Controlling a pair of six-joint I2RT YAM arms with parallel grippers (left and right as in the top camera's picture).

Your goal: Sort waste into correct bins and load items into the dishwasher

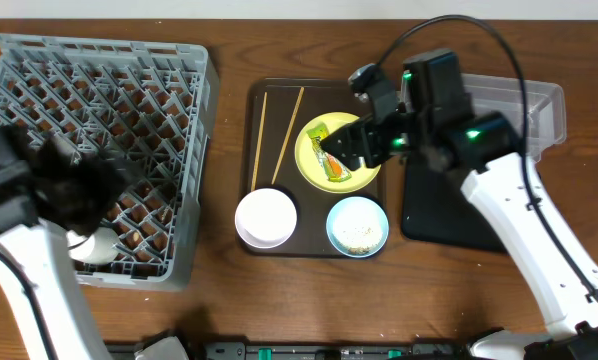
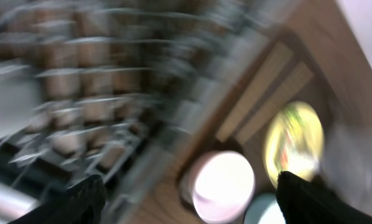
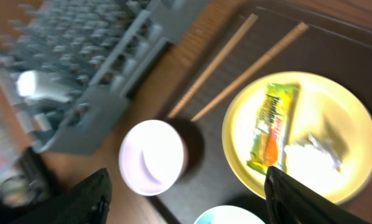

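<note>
The yellow plate [image 1: 351, 128] lies on a brown serving tray and carries the green-and-orange wrapper [image 1: 329, 157] [image 3: 273, 127] and a white crumpled scrap [image 3: 313, 152]. My right gripper [image 1: 357, 146] [image 3: 192, 199] hovers open over the plate's edge, holding nothing. Two chopsticks [image 1: 259, 135] [image 3: 251, 71] lie at the tray's left. The white bowl [image 1: 266, 218] [image 3: 152, 157] and the light blue bowl [image 1: 357, 226], which has rice crumbs in it, sit at the tray's front. My left gripper [image 1: 79, 185] [image 2: 198, 205] is open and empty above the grey dishwasher rack [image 1: 169, 75]; its wrist view is blurred.
The brown serving tray [image 1: 309, 235] sits mid-table. A black tray [image 1: 434, 210] and a clear tub [image 1: 544, 105] lie to the right, partly under my right arm. A white object [image 1: 94, 248] rests in the rack's front part.
</note>
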